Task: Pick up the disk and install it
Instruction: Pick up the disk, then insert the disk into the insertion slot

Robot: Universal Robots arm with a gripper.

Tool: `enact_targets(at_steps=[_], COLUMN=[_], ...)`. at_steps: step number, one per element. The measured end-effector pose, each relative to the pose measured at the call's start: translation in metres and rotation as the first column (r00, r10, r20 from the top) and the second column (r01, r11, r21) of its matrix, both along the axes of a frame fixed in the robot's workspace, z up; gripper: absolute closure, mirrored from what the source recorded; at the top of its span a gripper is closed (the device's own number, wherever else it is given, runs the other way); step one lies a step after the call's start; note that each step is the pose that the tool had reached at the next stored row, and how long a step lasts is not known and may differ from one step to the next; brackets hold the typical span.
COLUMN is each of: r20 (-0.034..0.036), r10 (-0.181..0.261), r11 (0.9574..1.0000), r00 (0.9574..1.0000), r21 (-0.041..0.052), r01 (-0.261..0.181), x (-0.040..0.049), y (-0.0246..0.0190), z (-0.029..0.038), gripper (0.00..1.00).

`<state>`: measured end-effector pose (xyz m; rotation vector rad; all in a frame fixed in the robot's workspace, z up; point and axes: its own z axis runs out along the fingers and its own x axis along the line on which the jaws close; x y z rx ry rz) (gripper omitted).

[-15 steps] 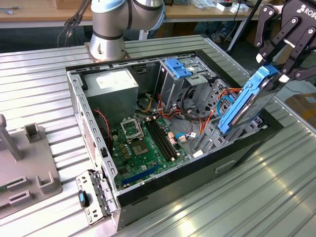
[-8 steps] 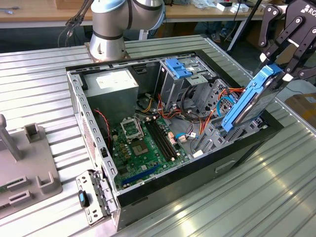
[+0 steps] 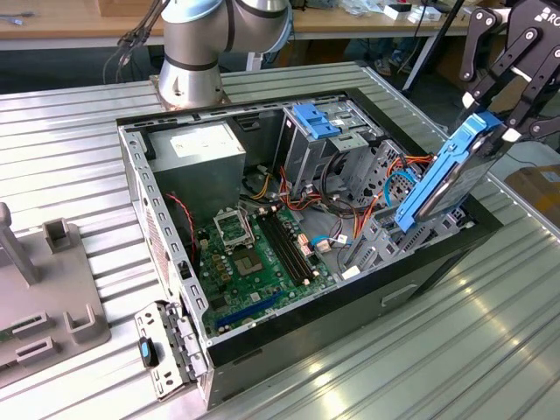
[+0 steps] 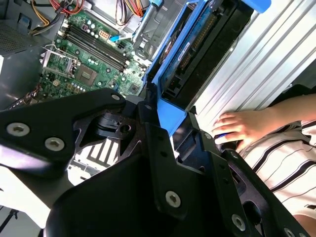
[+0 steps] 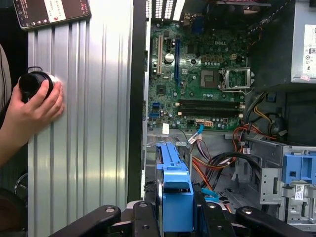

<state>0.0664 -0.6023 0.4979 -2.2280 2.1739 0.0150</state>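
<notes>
Gripper (image 3: 493,122) pinching the disk (image 3: 442,179) by its upper end, tilted over the edge of the open computer case (image 3: 162,206); a steady hold seems needed to clear the cables (image 3: 383,194) inside.

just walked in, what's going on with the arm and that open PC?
The arm's gripper is shut on the disk and holds it tilted in the air over the open PC case, at the exterior view's right end. The disk is not yet seated in the case. In the first wrist view, a person's hand rests on a black round object on the table beside the case.
</notes>
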Motion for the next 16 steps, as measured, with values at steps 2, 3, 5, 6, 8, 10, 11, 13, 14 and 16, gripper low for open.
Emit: enact_targets(at_steps=[2, 3, 5, 6, 8, 10, 11, 13, 14, 16], r20=[0.0001, 0.0001, 0.0001, 0.0001, 0.0000, 0.0000, 0.0000, 0.0000, 0.0000, 0.0000], r10=[0.000, 0.000, 0.000, 0.000, 0.000, 0.000, 0.000, 0.000, 0.000, 0.000], r11=[1.0000, 1.0000, 1.0000, 1.0000, 1.0000, 1.0000, 1.0000, 1.0000, 1.0000, 1.0000], r00=[1.0000, 1.0000, 1.0000, 1.0000, 1.0000, 1.0000, 1.0000, 1.0000, 1.0000, 1.0000], r21=[0.0000, 0.0001, 0.0000, 0.0001, 0.0001, 0.0002, 0.0001, 0.0001, 0.0000, -0.0001], r01=[0.000, 0.000, 0.000, 0.000, 0.000, 0.000, 0.000, 0.000, 0.000, 0.000], x=[0.0001, 0.0000, 0.0001, 0.0003, 0.0026, 0.0033, 0.0033, 0.0035, 0.0050, 0.0075], y=[0.0031, 0.0041, 0.0069, 0.0082, 0.0123, 0.0135, 0.0135, 0.0136, 0.0137, 0.0137], z=[-0.0002, -0.0003, -0.0008, -0.0012, -0.0028, -0.0032, -0.0032, -0.0032, -0.0034, -0.0037], gripper=[0.63, 0.63, 0.63, 0.63, 0.63, 0.63, 0.63, 0.63, 0.63, 0.63])
